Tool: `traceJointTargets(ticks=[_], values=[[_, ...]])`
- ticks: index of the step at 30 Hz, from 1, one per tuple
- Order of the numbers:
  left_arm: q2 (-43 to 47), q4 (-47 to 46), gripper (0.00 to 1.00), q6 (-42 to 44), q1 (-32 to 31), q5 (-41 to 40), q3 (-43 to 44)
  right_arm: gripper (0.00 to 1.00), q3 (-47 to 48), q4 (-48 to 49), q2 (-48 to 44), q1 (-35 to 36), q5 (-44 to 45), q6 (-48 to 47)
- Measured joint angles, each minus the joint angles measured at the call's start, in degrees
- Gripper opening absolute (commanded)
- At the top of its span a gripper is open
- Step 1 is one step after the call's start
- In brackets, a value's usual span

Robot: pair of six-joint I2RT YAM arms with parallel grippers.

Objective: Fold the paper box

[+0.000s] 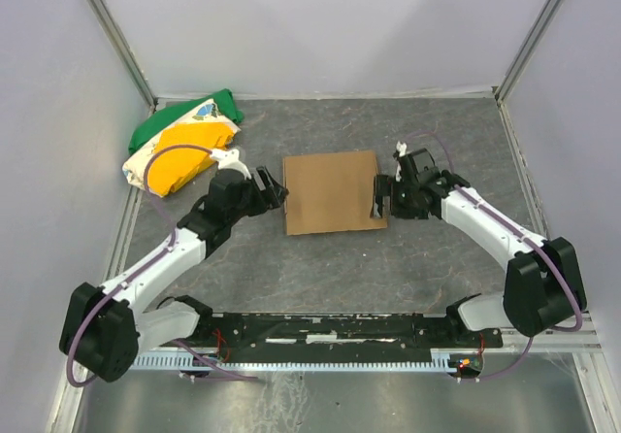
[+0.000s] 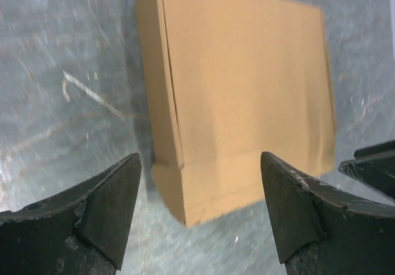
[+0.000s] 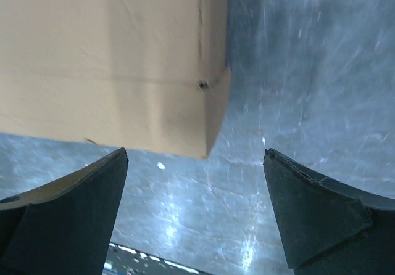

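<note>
The box (image 1: 330,192) lies flat at the middle of the table (image 1: 408,268). It looks folded into a compact rectangle, lid down, with the front flap still sticking out. The left claw (image 1: 277,188) sits just beside the box's 9 o'clock edge. The right claw (image 1: 380,200) sits just beside its 3 o'clock edge, a little toward 4 o'clock.

Both claws gape wide and hold nothing. Each wrist view shows the cardboard ahead of the spread fingers, touching neither one.

Flanking the box like this would let the arms press or square its two sides from opposite directions. That is the likely reason for the pose. Judged from the lowered lid, the task looks near its end.

In the left wrist view a seam runs along the box's left side, probably a tucked side wall. The right wrist view shows one near corner with a small dark mark on its crease.

Count: one box, one cloth bundle (image 1: 184,142) well apart at 10 o'clock, two arms, two claws, and two fingers on each.
</note>
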State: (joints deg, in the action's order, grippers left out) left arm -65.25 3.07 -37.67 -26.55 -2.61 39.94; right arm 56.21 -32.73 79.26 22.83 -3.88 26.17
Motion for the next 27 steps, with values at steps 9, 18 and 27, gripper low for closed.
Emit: traceJointTargets(ticks=[9, 18, 27], values=[[-3.4, 1.1, 0.84, -1.4, -5.2, 4.0, -8.5, 1.0, -7.5, 1.2, 0.1, 0.0, -4.9, 0.1], [-10.5, -0.9, 0.85, -1.4, -6.4, 4.7, -6.8, 0.99, -7.0, 4.2, 2.5, 0.0, -7.3, -0.1], [-12.3, -2.7, 0.84, -1.3, -6.4, 4.4, -4.4, 0.95, -5.4, 5.9, 6.7, 0.2, -8.0, -0.1]])
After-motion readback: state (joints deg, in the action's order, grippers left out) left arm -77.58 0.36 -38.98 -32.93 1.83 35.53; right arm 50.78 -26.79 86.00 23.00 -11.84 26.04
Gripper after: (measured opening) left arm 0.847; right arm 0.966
